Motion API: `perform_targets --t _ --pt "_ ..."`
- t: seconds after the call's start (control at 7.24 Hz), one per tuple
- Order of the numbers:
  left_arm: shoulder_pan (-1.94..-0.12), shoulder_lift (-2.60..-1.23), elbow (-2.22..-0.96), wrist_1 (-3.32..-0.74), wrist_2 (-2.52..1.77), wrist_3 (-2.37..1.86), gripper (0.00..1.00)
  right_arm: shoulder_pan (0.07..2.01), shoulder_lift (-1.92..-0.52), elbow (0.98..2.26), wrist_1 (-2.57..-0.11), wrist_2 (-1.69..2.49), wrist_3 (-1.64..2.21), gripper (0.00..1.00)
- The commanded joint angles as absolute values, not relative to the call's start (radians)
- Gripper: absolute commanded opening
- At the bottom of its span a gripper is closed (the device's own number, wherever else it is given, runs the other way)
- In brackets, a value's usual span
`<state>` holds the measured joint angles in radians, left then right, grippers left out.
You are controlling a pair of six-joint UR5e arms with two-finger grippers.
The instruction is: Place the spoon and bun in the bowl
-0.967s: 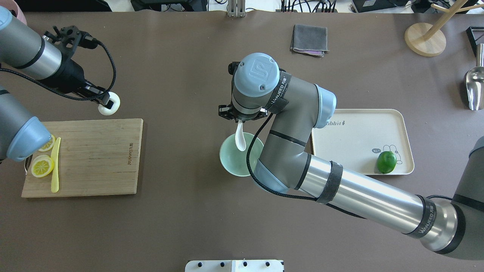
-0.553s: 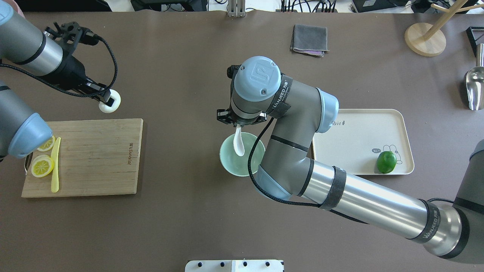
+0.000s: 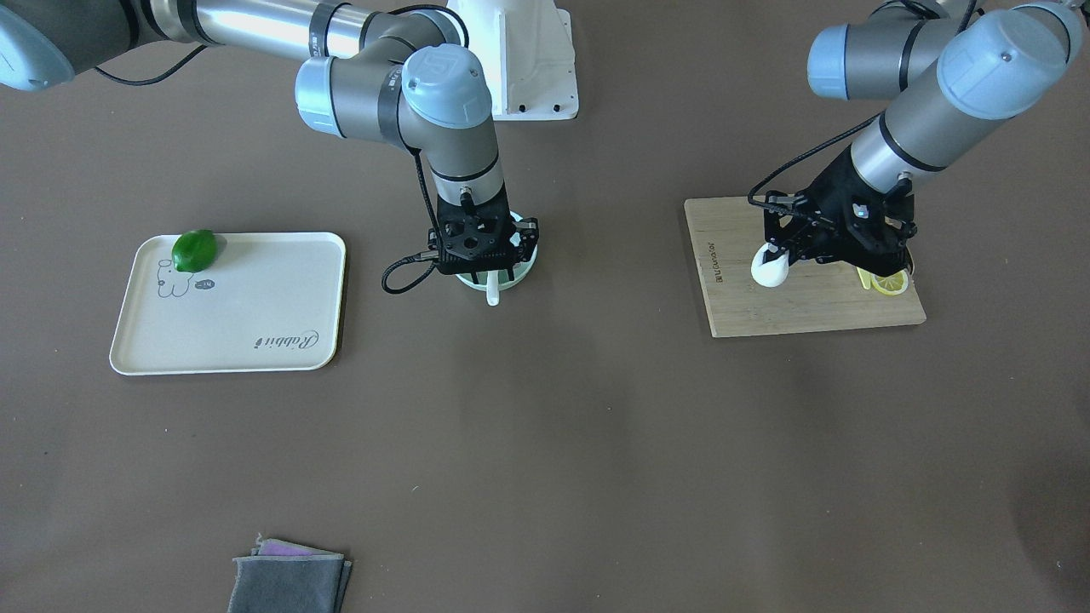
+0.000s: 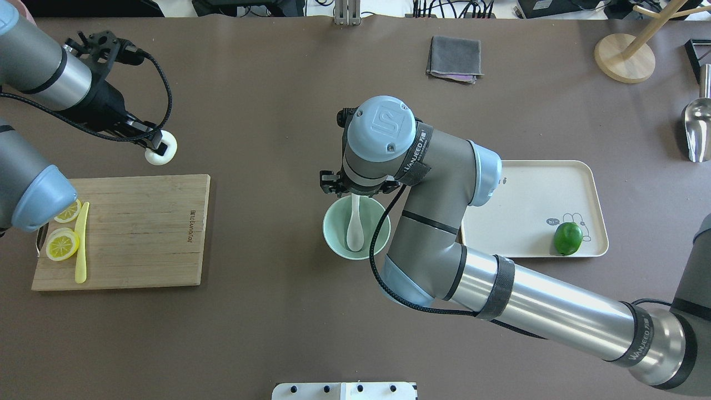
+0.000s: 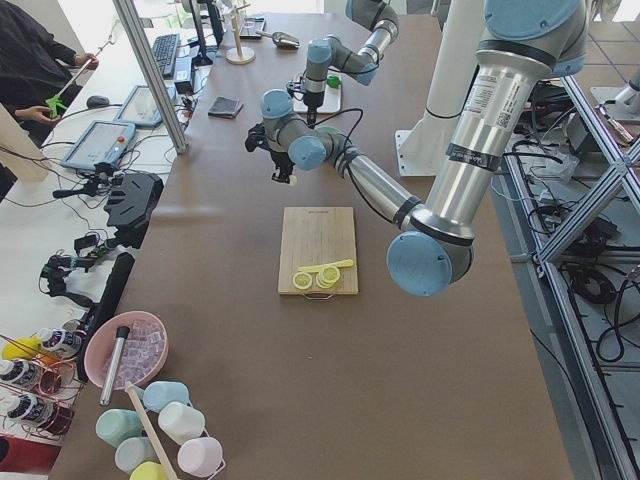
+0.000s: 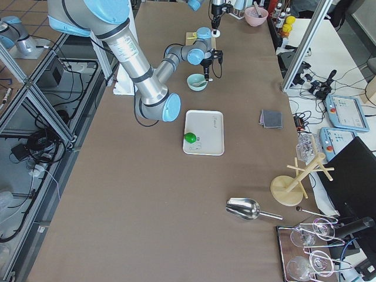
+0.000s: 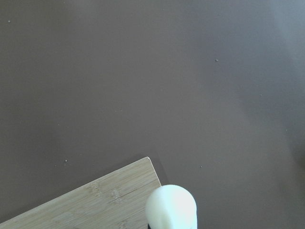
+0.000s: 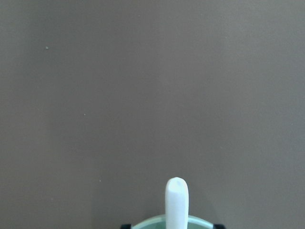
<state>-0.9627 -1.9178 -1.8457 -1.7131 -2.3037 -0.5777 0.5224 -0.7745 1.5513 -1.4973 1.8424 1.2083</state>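
The cream-white spoon (image 4: 354, 225) lies in the mint-green bowl (image 4: 333, 240) at the table's middle, scoop down and handle leaning on the far rim (image 8: 176, 200). My right gripper (image 4: 354, 191) hovers over that rim; its jaws stand wide of the handle, open. In the front view the handle tip (image 3: 493, 298) pokes out under the gripper (image 3: 487, 271). My left gripper (image 4: 158, 145) is shut on the white bun (image 4: 165, 153) and holds it above the table just past the cutting board's far right corner. The bun also shows in the left wrist view (image 7: 171, 206).
A bamboo cutting board (image 4: 139, 233) at the left carries lemon slices (image 4: 62, 243) and a thin yellow stick (image 4: 81, 241). A cream tray (image 4: 527, 205) with a lime (image 4: 567, 238) lies right of the bowl. A grey cloth (image 4: 454, 58), a wooden stand (image 4: 625, 55) and a metal scoop (image 4: 697, 125) sit far back.
The spoon has gone from hanging tilted under my right gripper to lying deeper in the bowl; the right gripper let it go. The left gripper with the bun stayed about where it was.
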Motion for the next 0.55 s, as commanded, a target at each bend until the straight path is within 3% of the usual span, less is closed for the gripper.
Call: perform_targets --t 0.0,0.41 --pt "-0.945 -2.012 -1.842 -1.712 -2.304 -0.731 0.0 0.572 -0.773 1.635 -1.603 1.928 1.201 1.0" --pt "-0.679 -2.152 -1.824 -1.723 -2.143 -0.961 0.0 0.76 -0.874 1.64 -1.605 2.071 1.032 1.0"
